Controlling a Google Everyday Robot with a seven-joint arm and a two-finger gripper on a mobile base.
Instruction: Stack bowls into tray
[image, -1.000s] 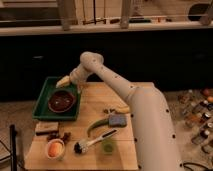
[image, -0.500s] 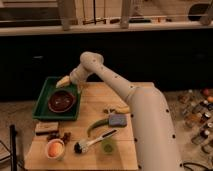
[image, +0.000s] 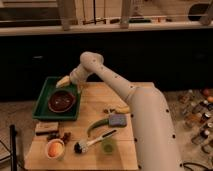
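Gripper (image: 64, 81) over tray (image: 44, 95) far edge, claw state unclear; bowl (image: 61, 101) inside; brush (image: 93, 141), sponge (image: 118, 120) to the right. Unchanged since earlier frame.

A wooden table (image: 95, 107) carries the green tray (image: 42, 102), a wooden block (image: 46, 128), a sponge (image: 117, 120), a brush (image: 92, 141), and two small bowls; the gripper (image: 64, 82) hovers over the tray's far edge.

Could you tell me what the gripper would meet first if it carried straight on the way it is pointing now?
The gripper hangs over the back of the green tray, pointing left and slightly down. It would probably meet the tray's far-left rim, passing behind the brown bowl, though depth is unclear.
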